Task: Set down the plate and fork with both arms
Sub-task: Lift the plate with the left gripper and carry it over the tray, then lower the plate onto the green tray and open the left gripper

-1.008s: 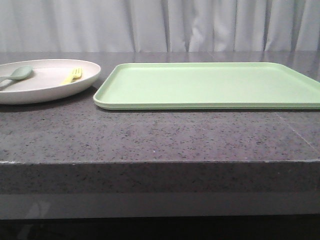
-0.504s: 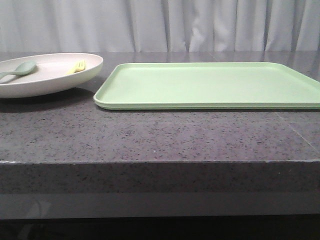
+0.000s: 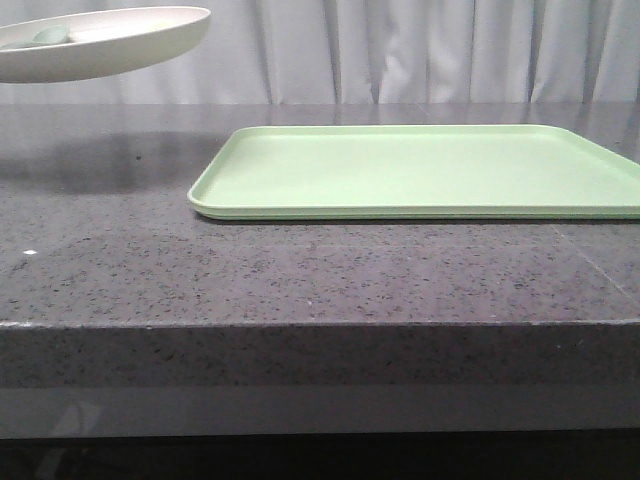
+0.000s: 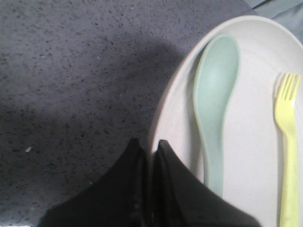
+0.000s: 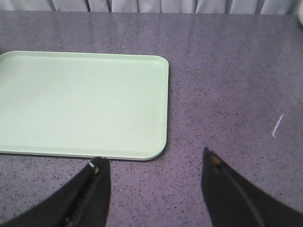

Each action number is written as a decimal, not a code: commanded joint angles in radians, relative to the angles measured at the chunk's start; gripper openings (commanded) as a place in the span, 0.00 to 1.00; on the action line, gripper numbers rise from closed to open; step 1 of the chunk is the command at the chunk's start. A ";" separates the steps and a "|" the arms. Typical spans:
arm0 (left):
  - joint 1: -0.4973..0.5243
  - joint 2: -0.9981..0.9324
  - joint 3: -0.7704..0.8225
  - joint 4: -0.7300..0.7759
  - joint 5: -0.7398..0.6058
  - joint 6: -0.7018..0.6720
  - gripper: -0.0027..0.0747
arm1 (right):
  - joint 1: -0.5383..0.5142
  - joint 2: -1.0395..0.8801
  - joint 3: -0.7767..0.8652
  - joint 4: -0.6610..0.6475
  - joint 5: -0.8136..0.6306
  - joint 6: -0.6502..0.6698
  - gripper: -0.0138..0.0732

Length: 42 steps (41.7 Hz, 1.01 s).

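1. Grey speckled stone is the table [image 3: 300,280], the biggest thing I have in view; of the task's things only the tray rests on it now.
2. Light-green and flat, the tray [image 3: 420,170] lies on the table with nothing on it. In the right wrist view it sits ahead of the right gripper [image 5: 154,163], off to one side of its fingers. I take it to be where plate and fork should end up, so the placing is not yet done.
3. My plate [image 3: 110,42] is off the table, held in the air well above it and to the side of the tray. In the left wrist view its rim runs straight into the left gripper [image 4: 151,149], whose fingers are pinched tight on that rim, one on each side.
4. Riding in the plate, beyond the left fingers, is a grey-green spoon [image 4: 215,99].
5. My fork [image 4: 287,142] lies in the plate too, beside the spoon and farther from the left fingers; the two do not touch.
6. My right gripper's fingers stand wide apart, holding nothing, over bare table.
7. My judgement: lift done; carrying across, setting down, and the fork's handling remain.
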 commanded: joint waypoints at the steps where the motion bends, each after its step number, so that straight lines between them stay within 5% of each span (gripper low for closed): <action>1: -0.071 -0.058 -0.055 -0.018 -0.050 -0.080 0.01 | -0.003 0.014 -0.032 -0.008 -0.084 -0.010 0.67; 22: -0.481 -0.038 -0.059 0.220 -0.361 -0.371 0.01 | -0.003 0.014 -0.032 -0.008 -0.084 -0.010 0.67; 42: -0.699 0.074 -0.058 0.268 -0.530 -0.548 0.01 | -0.003 0.014 -0.032 -0.008 -0.084 -0.010 0.67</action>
